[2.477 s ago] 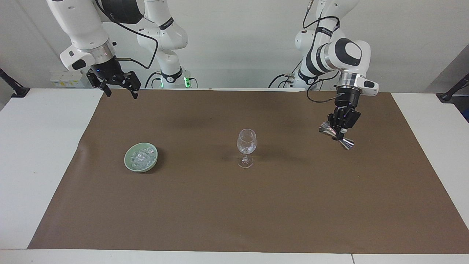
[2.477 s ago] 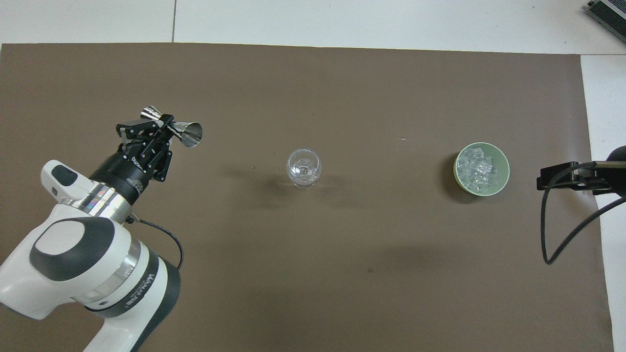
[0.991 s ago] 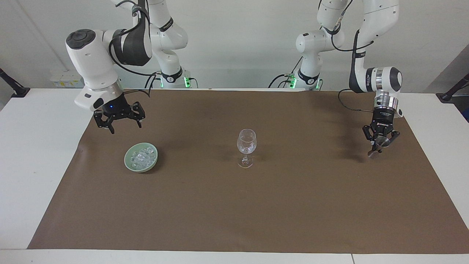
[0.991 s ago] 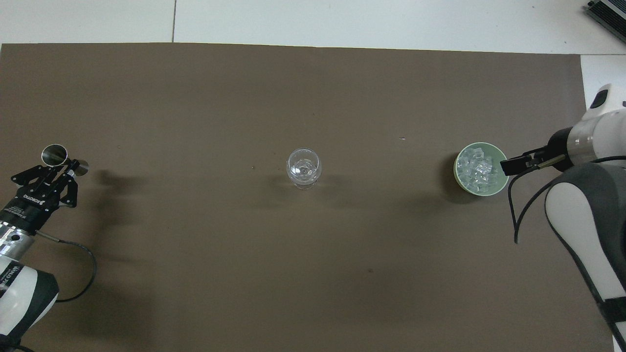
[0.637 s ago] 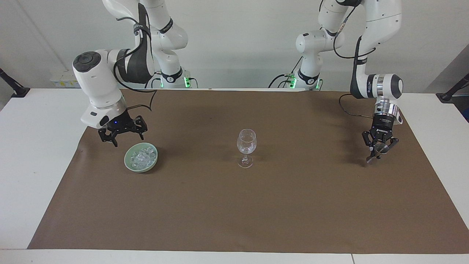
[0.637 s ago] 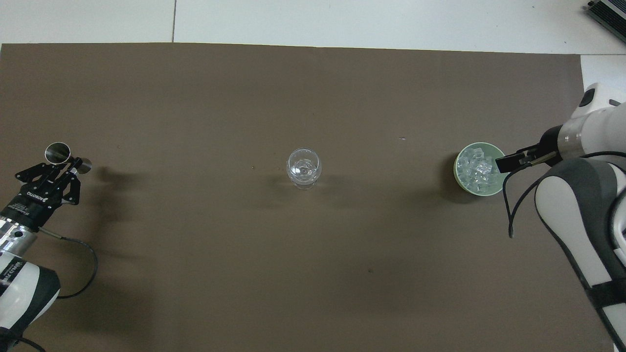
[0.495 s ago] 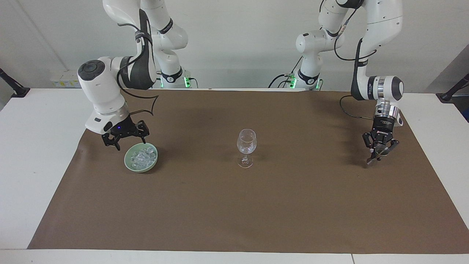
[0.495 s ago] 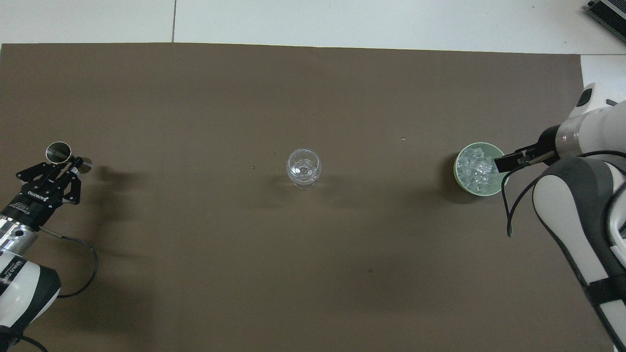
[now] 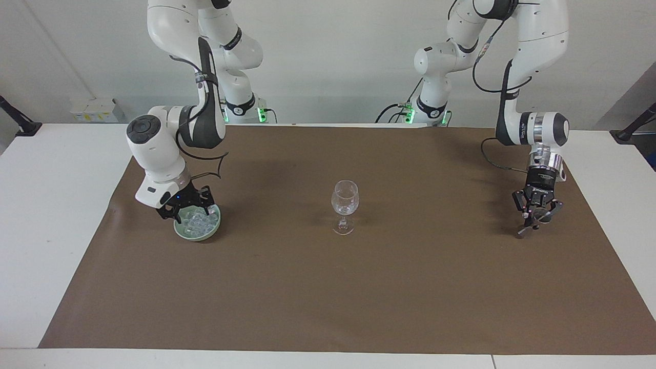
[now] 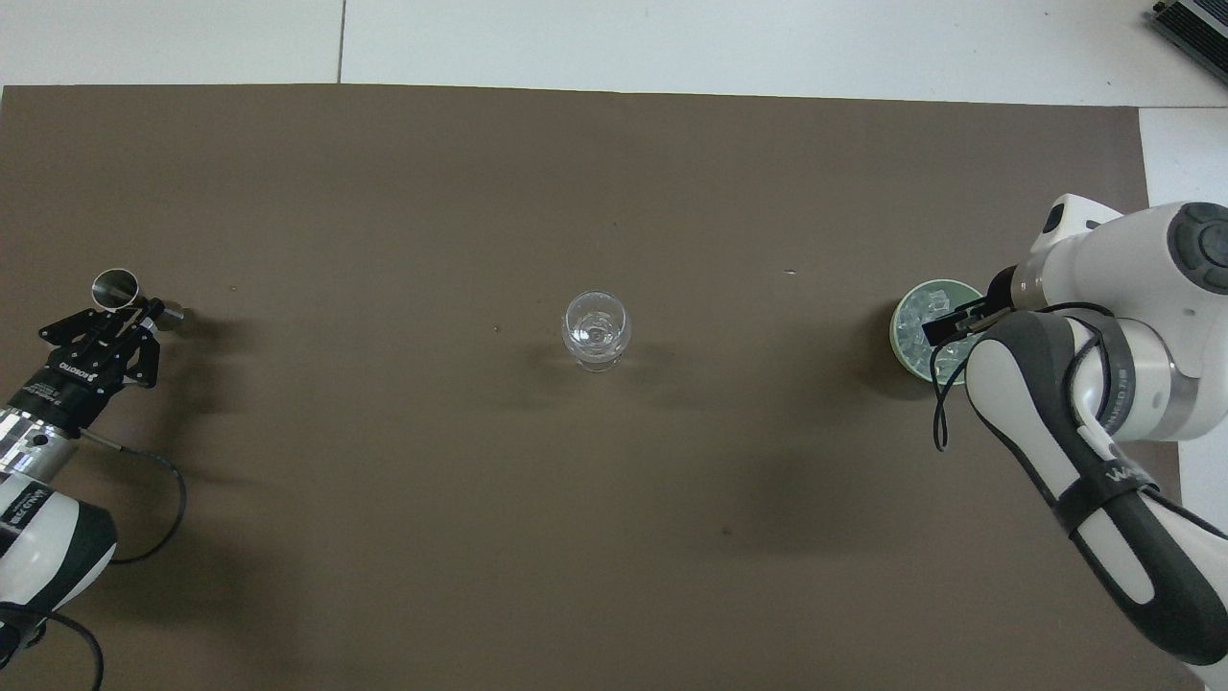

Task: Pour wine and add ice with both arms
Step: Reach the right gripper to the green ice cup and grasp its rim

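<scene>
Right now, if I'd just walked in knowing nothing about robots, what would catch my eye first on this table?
Probably the clear stemmed wine glass, upright and alone mid-table on the brown mat. Toward the right arm's end, the right gripper, fingers spread, dips over the pale green bowl of glinting ice. Toward the left arm's end, the left gripper holds a shiny double-cone metal measuring cup low over the mat.

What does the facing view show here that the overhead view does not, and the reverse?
Only the facing view shows both arm bases.

Only the overhead view shows the open mouth of the small steel measuring cup in the left gripper.

Both show the clear stemmed wine glass standing mid-mat.
</scene>
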### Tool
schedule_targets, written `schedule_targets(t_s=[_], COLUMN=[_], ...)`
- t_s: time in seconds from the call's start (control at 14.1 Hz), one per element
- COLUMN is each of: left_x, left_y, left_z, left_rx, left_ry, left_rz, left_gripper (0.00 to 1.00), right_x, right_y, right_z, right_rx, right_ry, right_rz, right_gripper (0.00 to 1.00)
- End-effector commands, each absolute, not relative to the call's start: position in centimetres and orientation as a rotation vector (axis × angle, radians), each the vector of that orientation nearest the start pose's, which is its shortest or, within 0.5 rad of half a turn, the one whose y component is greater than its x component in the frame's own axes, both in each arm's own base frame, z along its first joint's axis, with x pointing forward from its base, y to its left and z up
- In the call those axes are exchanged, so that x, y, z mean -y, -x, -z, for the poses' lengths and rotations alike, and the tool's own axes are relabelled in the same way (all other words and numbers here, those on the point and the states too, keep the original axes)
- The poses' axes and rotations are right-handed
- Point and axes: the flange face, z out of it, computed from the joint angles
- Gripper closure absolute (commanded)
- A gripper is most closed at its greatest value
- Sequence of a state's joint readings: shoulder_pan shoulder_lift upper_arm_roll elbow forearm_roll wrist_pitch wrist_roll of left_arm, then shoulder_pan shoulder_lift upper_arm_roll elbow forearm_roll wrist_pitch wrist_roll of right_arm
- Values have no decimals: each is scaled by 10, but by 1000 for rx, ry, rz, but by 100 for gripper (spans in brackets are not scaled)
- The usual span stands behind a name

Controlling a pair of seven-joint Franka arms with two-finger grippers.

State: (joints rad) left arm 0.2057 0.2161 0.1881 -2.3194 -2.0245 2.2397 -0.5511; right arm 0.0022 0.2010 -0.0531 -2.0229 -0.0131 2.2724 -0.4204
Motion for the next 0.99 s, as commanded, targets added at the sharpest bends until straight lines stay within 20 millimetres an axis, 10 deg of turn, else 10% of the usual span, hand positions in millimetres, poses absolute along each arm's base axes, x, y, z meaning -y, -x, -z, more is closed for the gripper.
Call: schedule_targets(t_s=[0.0,0.92], left_x=[-183,-178], left_y=[-503,-505], left_z=[-250,-239], left_rx=[-1867,-1893], left_ry=[-427,-392], left_rz=[303,329], left_gripper=[100,100], right_x=[39,41], right_y=[-588,-587], right_z=[-350,-331], right_rx=[618,551], right_ry=[3108,3087], right_rz=[89,65], right_gripper=[24,38])
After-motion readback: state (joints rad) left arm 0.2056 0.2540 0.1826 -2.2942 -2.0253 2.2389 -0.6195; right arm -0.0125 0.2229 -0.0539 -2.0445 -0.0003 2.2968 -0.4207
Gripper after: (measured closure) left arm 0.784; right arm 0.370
